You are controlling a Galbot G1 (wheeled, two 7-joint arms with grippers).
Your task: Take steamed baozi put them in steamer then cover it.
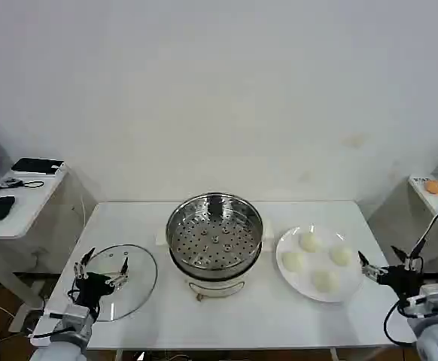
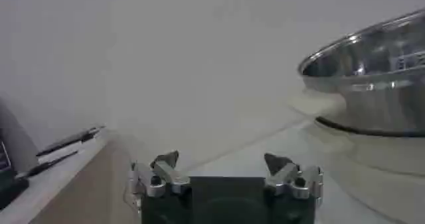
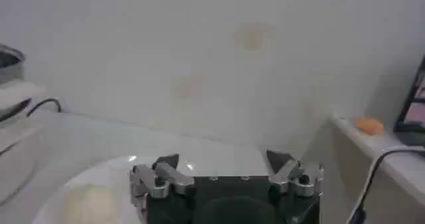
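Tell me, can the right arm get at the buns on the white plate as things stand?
Probably yes. The right gripper is open and sits just beside the plate, where the four steamed baozi lie uncovered and spaced apart, with nothing between them. The left gripper waits over the cover.

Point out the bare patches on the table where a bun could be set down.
Bare tabletop runs along the back edge behind the steamer. The front strip between the lid and the plate is partly free. The sides are crowded: left gripper over the lid, right gripper beside the plate of buns.
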